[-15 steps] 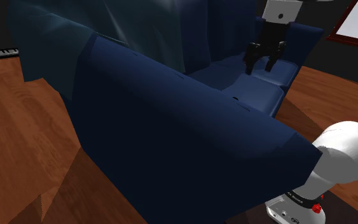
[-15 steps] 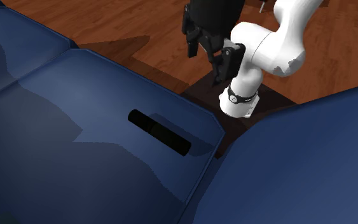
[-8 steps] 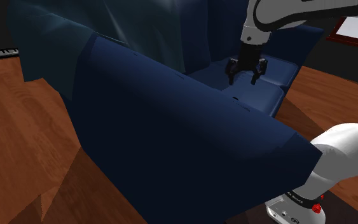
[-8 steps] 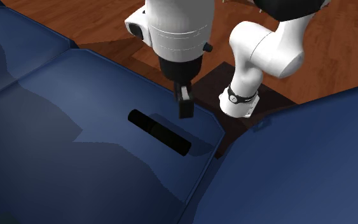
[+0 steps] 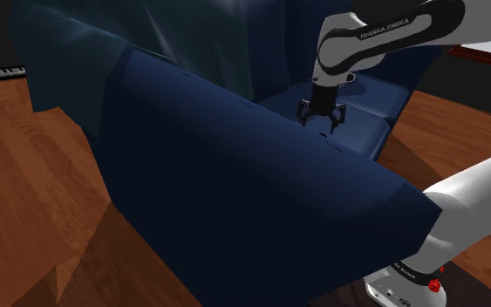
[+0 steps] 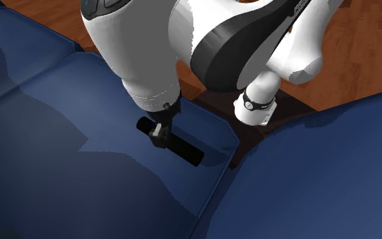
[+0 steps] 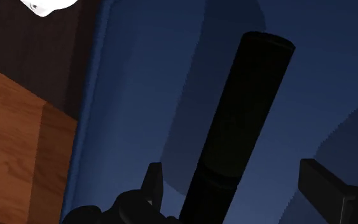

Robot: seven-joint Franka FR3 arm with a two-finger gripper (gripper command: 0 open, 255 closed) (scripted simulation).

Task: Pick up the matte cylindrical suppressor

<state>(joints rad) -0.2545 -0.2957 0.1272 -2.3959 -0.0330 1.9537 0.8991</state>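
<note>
Currently | end effector (image 7: pixel 234 181): fingers apart, straddling the suppressor (image 7: pixel 244 108), no contact seen | suppressor: black cylinder lying flat on the blue sofa seat (image 6: pixel 60 122) | handling: probably rigid, light, smooth, liable to roll | grasp: mid-length, across the axis

White capital letters reading "FRANKA EMIKA" run along the dark band of the robot arm (image 5: pixel 387 26), shoulder view.
</note>
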